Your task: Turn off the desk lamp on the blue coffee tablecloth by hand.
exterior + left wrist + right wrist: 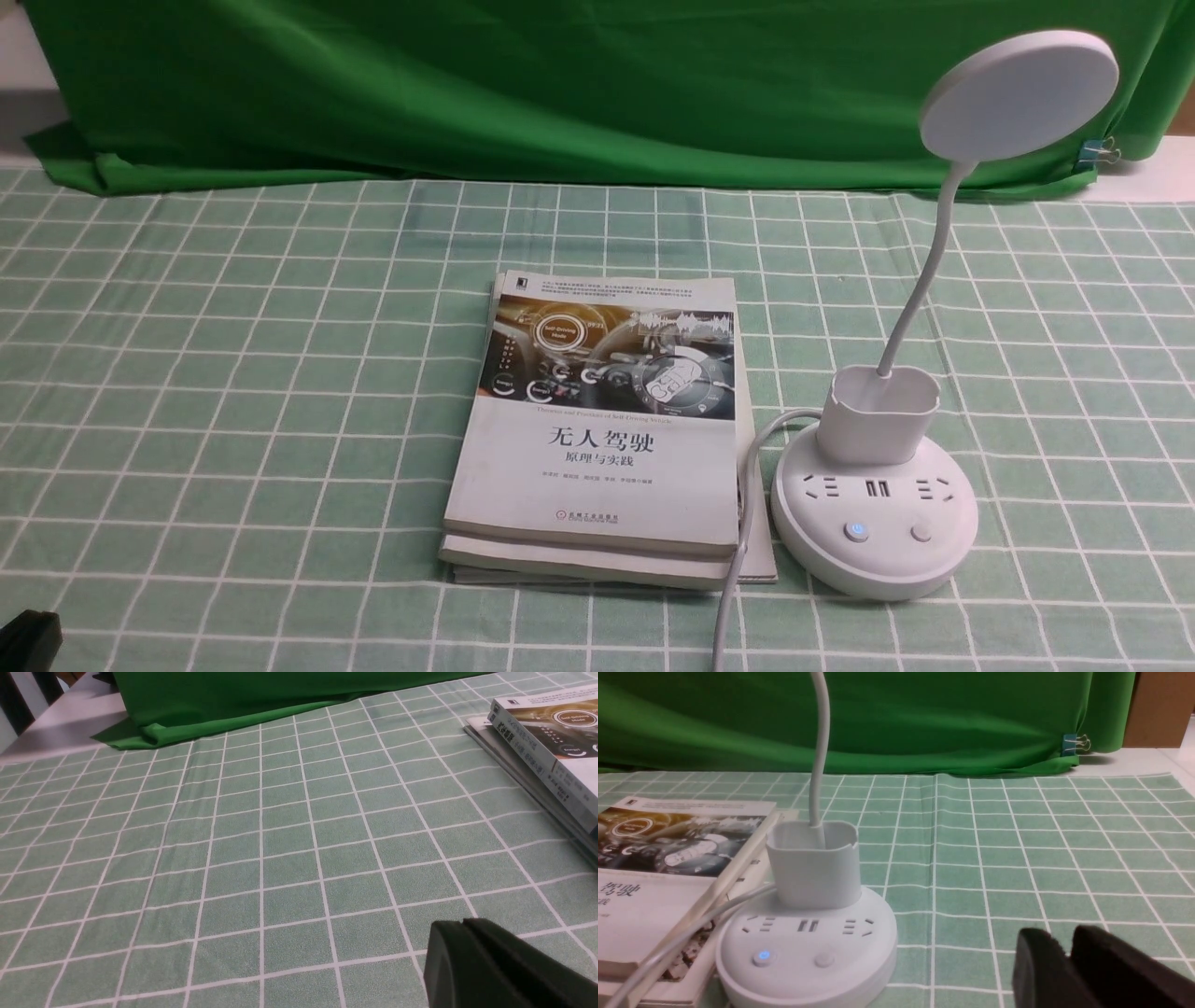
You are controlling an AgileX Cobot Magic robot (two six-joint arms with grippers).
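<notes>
Lamp first: the white plastic desk lamp (806, 933) with round base and thin bendy neck stands on the pale green grid-checked tablecloth (1041, 858), beside and ahead of my right gripper (1069, 952). Its cup holder (811, 863) holds only the neck. I see the black jaws nearly together, gripping nothing. The left gripper (465, 926) sits low over cloth, clenched empty.

Desk lamp (875, 523) on tablecloth (233, 392), just right of books (602, 439).
</notes>
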